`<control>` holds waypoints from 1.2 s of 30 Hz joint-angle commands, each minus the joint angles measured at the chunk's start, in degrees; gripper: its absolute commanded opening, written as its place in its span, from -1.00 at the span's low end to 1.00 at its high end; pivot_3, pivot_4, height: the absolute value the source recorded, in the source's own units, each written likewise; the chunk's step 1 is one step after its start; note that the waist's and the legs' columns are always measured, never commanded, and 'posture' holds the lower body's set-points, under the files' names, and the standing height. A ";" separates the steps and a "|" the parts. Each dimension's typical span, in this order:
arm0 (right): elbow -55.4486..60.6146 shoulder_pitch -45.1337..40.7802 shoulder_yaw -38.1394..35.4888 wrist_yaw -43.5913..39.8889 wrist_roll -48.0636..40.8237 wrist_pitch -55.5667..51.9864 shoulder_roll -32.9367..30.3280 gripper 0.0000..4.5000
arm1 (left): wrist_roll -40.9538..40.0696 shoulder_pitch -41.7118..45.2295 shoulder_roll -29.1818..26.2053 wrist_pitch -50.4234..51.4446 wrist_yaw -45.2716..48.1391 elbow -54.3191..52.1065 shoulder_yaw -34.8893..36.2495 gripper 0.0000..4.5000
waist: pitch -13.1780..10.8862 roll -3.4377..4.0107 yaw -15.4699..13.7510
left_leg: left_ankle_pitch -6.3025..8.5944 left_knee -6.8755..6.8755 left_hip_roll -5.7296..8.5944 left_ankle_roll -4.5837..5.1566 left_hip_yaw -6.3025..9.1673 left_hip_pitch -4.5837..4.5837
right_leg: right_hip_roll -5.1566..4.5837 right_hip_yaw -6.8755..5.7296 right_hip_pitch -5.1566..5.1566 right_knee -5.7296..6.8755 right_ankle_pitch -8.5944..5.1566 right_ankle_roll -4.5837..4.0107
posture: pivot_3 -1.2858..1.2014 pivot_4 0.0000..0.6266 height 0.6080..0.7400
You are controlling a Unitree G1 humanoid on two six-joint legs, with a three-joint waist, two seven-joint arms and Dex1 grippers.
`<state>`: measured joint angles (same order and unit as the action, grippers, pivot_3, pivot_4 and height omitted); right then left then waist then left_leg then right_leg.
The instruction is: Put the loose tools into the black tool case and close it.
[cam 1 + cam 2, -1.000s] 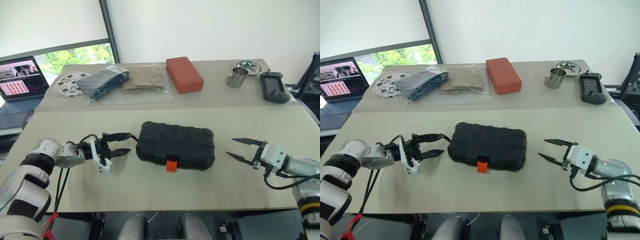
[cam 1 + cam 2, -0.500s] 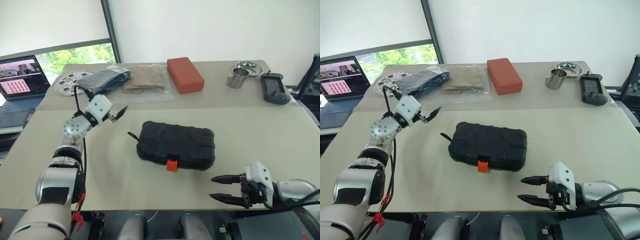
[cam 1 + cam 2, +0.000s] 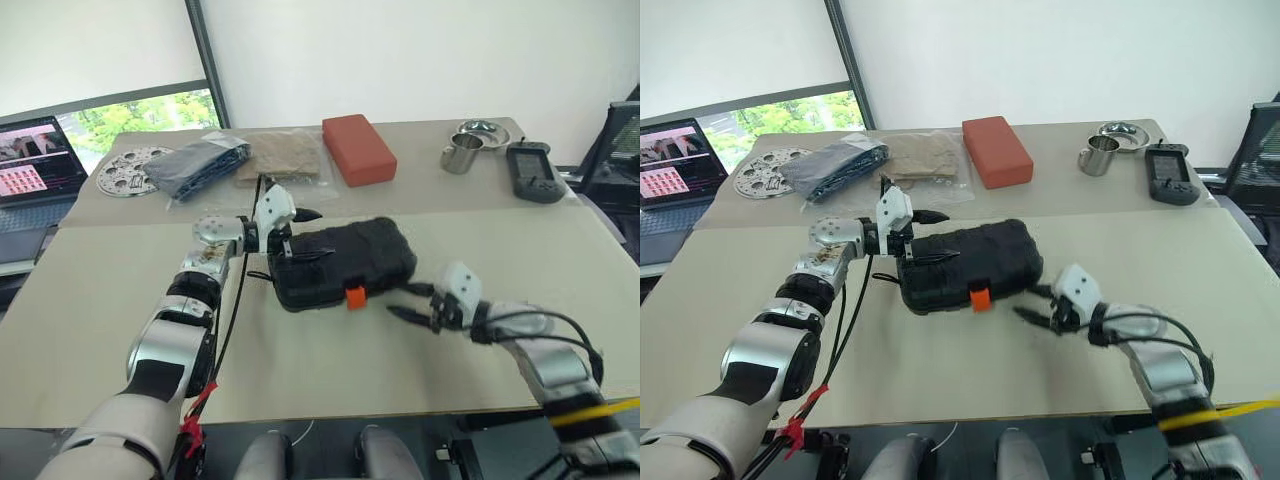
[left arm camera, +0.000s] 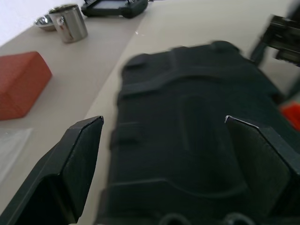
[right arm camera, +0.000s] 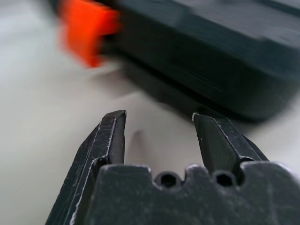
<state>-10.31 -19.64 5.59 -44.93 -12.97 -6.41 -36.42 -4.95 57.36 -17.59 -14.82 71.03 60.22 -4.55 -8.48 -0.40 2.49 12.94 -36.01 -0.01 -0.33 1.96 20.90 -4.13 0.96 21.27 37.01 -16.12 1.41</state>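
The case (image 3: 340, 262) lies shut in the middle of the near table, orange latch (image 3: 354, 297) facing me. It looks stiff, ribbed and light enough to shift, so I'd grip its end edges. My left pincer (image 3: 303, 235) gapes wide over its left end; my right pincer (image 3: 408, 302) hangs part-open, empty, near the latch.
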 commanded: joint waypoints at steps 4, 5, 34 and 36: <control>-6.12 -5.49 -4.17 5.61 3.18 4.73 2.83 0.20 | 1.53 0.96 0.63 -0.27 -0.90 0.91 -0.36 0.99 | 0.04 0.06 -0.38 | 0.02 0.06 -0.01 0.03 0.13 0.10 | 0.05 -0.01 0.00 -0.03 0.22 -0.38 | 0.03 -0.52 0.49; -5.03 -4.93 -4.35 5.95 3.21 4.10 2.99 0.20 | 1.68 0.89 0.77 -0.30 -1.00 0.86 -0.49 0.99 | 0.04 0.06 -0.41 | 0.02 0.07 0.00 0.04 0.15 0.14 | 0.05 -0.01 0.00 -0.01 0.22 -0.38 | 0.03 -0.52 0.49; 37.78 4.85 1.31 23.58 -0.60 -41.61 11.48 -0.40 | 5.54 -2.48 3.24 -0.40 -4.26 -2.10 -4.79 1.00 | 0.64 0.13 -1.64 | 0.05 0.00 0.12 0.08 0.36 0.21 | -0.01 -0.07 -0.08 -0.22 -0.07 0.10 | 0.03 -0.52 0.49; 37.44 4.51 1.47 23.51 -0.50 -41.50 11.62 -0.45 | 5.56 -2.45 3.24 -0.48 -4.36 -2.06 -4.84 1.00 | 0.65 0.13 -1.64 | 0.05 -0.01 0.13 0.08 0.36 0.21 | -0.01 -0.06 -0.08 -0.22 -0.06 0.10 | 0.03 -0.52 0.49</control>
<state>26.74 -13.41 7.41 -21.88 -14.24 -48.65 -25.13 -1.60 55.88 -14.42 -15.29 66.74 56.98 -7.73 -7.83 -0.26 0.86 12.99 -36.02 0.12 -0.25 2.33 21.11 -4.14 0.90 21.19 36.78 -16.18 1.51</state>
